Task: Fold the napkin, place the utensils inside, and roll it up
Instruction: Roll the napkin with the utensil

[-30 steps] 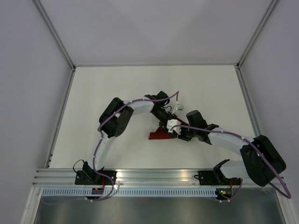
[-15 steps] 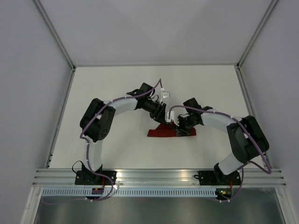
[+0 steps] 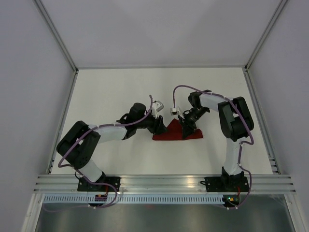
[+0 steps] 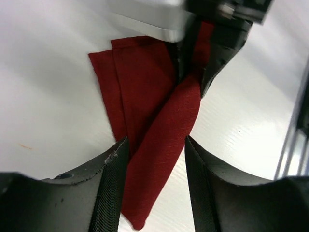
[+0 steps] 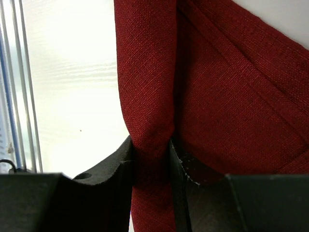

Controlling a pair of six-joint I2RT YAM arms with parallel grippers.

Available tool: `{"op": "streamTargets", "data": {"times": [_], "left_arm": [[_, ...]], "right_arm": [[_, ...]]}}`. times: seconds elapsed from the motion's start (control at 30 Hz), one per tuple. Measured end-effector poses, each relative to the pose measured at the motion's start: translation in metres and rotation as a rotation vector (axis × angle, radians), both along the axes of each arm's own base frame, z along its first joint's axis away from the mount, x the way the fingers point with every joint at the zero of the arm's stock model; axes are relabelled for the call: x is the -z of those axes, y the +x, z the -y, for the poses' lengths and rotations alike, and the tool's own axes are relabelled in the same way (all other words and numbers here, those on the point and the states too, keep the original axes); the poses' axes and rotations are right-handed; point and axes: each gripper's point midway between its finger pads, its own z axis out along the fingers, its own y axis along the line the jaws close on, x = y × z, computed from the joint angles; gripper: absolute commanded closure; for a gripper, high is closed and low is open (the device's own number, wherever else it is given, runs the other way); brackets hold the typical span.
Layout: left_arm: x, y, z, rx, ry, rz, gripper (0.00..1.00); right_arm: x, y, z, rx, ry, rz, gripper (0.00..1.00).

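The dark red napkin point(image 3: 170, 134) lies folded in a flat, roughly triangular shape on the white table point(image 3: 111, 92), with one strip gathered into a loose roll. My left gripper point(image 3: 161, 127) is at its left side; in the left wrist view the roll point(image 4: 166, 140) runs between the open fingers point(image 4: 112, 186) of the gripper point(image 4: 155, 141), with a gap on the right. My right gripper point(image 3: 185, 126) is shut on the roll's other end point(image 5: 147, 87), pinching the cloth in the right wrist view point(image 5: 150, 143).
An aluminium rail point(image 3: 164, 181) runs along the near table edge by the arm bases. Grey walls close the left, right and far sides. The right gripper's body point(image 4: 217, 29) shows at the top of the left wrist view.
The left arm has swung outward, its elbow to the near left, and the right arm has folded inward, its elbow farther back. The napkin now lies a little farther back and shows more.
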Motion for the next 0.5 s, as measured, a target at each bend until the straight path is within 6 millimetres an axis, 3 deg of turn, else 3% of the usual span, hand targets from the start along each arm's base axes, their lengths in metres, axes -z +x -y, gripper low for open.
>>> {"op": "streamTargets", "data": {"times": [0.27, 0.5], "left_arm": [[0.008, -0.041, 0.048, 0.087, 0.143, 0.344, 0.30], [0.018, -0.043, 0.077, 0.173, 0.332, 0.619, 0.28]], "right_arm": [[0.000, -0.008, 0.000, 0.008, -0.015, -0.136, 0.72], [0.000, -0.019, 0.000, 0.025, -0.039, -0.241, 0.70]]}}
